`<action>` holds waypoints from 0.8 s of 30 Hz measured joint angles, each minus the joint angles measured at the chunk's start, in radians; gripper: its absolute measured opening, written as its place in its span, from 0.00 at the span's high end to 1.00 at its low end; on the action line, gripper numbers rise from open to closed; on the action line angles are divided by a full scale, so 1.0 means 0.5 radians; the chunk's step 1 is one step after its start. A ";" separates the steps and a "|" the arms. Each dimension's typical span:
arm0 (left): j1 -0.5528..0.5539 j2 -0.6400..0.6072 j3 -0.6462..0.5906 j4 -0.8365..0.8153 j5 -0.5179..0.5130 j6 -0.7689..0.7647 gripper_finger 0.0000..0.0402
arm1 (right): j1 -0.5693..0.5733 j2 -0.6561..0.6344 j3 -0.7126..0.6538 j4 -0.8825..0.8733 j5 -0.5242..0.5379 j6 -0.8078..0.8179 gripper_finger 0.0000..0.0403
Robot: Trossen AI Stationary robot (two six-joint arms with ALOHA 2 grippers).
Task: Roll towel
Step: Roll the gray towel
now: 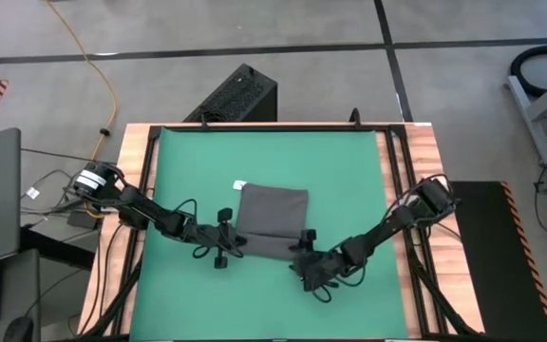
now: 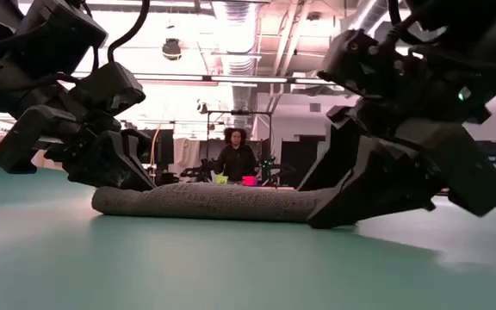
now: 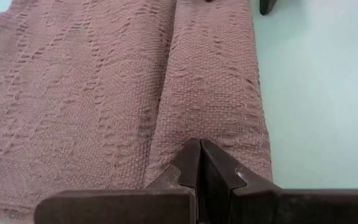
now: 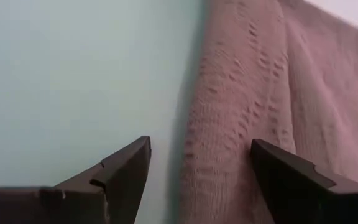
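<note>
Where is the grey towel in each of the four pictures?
High view: the towel lies mid-mat, its near edge between both grippers.
Low view: a long low roll across the middle.
Left wrist view: it fills most of the picture, ahead of the shut left gripper.
Right wrist view: it runs up the right half, its rolled edge between the open right gripper's fingers.
Shared landmark: the green mat.

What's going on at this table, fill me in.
Two robot arms are rolling a dark grey towel on a green mat. Its near edge is already turned over into a low roll, while the rest lies flat. The left claw is shut, its tips at one end of the roll. The right claw is open at the other end, straddling the roll's edge.
</note>
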State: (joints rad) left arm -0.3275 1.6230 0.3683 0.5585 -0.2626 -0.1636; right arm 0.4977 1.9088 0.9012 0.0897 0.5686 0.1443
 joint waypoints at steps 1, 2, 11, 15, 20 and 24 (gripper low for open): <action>0.000 0.000 0.000 -0.002 -0.001 0.014 1.00 | -0.002 0.020 0.008 -0.070 0.012 0.076 0.25; 0.000 0.000 0.000 -0.002 -0.002 0.030 1.00 | -0.004 0.040 0.009 -0.118 0.016 0.158 0.25; 0.000 -0.001 0.003 -0.040 -0.008 0.230 1.00 | 0.033 0.071 0.001 -0.267 0.203 0.354 0.25; 0.000 -0.001 0.003 -0.051 -0.008 0.263 1.00 | 0.022 0.075 -0.008 -0.254 0.262 0.416 0.26; 0.000 -0.001 0.003 -0.055 -0.008 0.260 1.00 | 0.009 0.077 -0.008 -0.282 0.280 0.543 0.35; 0.000 -0.001 0.002 -0.057 -0.008 0.260 1.00 | -0.002 0.078 -0.009 -0.291 0.287 0.568 0.47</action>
State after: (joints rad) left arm -0.3275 1.6226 0.3695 0.5301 -0.2668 -0.0338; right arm 0.4968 1.9480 0.8967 -0.0561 0.7120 0.4284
